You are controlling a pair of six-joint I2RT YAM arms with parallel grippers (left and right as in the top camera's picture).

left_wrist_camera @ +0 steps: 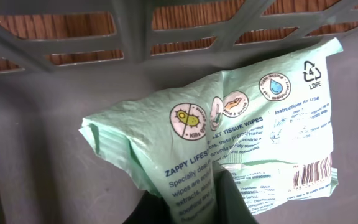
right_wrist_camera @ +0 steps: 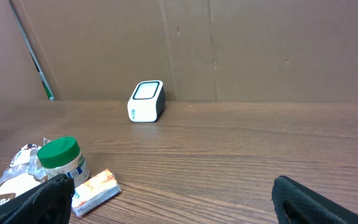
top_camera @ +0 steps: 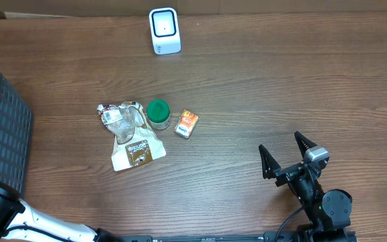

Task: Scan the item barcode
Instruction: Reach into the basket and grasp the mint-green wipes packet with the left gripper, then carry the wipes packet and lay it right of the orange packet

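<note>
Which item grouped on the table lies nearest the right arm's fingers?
The small orange box; it sits at the group's right edge, beside the green-lidded jar, with the packets farther left.

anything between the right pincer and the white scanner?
No. The wood table between the right pincer and the white scanner is bare; the overhead view shows it best. The orange packet and green-lidded jar lie off that line.
</note>
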